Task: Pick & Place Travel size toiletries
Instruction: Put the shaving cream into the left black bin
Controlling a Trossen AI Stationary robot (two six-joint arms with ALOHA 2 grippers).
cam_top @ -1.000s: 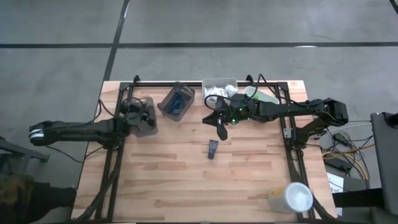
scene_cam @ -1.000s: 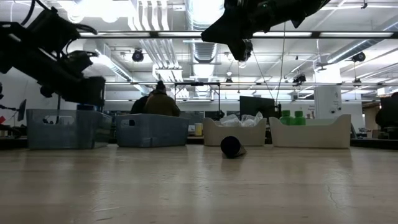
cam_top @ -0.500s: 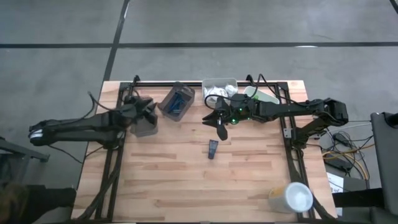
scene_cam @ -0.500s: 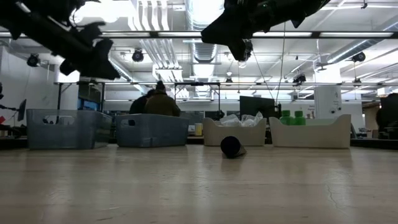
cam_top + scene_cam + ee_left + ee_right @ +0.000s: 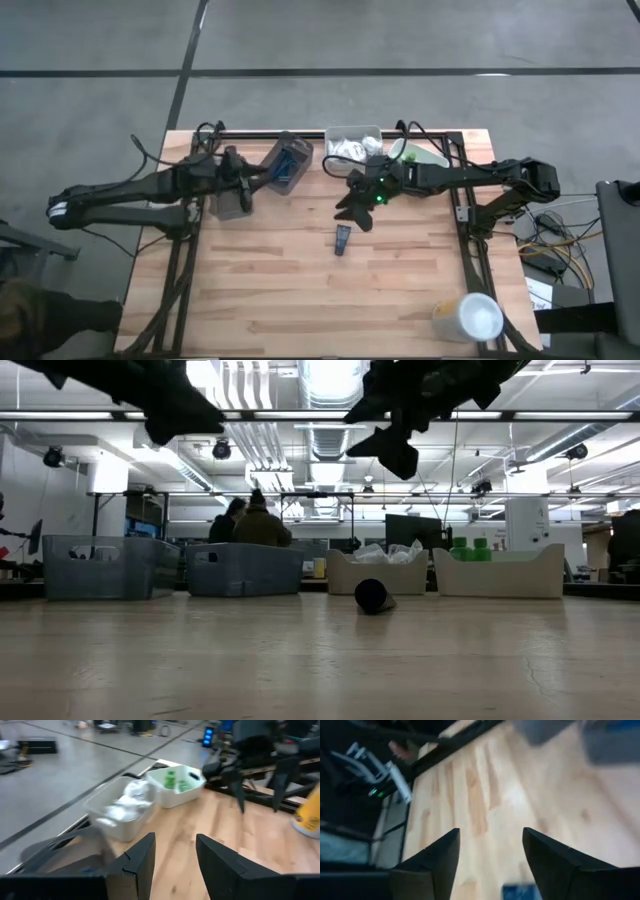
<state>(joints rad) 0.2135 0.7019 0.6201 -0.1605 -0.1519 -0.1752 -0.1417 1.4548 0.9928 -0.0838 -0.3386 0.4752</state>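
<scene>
- The left arm has swung across the table in the last second. Its left gripper [image 5: 243, 178] now hangs between the two grey bins [image 5: 285, 163] at about 11 o'clock, and its fingers [image 5: 142, 865] are spread apart and hold nothing.
- The right gripper [image 5: 352, 210] has dipped a little toward the middle of the table. Its fingers [image 5: 430, 860] are apart and empty too.
- The dark tube [image 5: 342, 239] has not moved. It lies alone on the bare wood just past the table's middle, near the right gripper at about 6 o'clock from it. I think the right arm is getting ready to pick it up.
- The white packets sit in the tan tray [image 5: 131, 827] and the green bottles [image 5: 171, 778] in the white tray, both along the far edge at 12 to 1 o'clock.
- There is lots of open wood around the tube. The big white cup [image 5: 472, 316] stands well apart at 5 o'clock, near the table's edge.
</scene>
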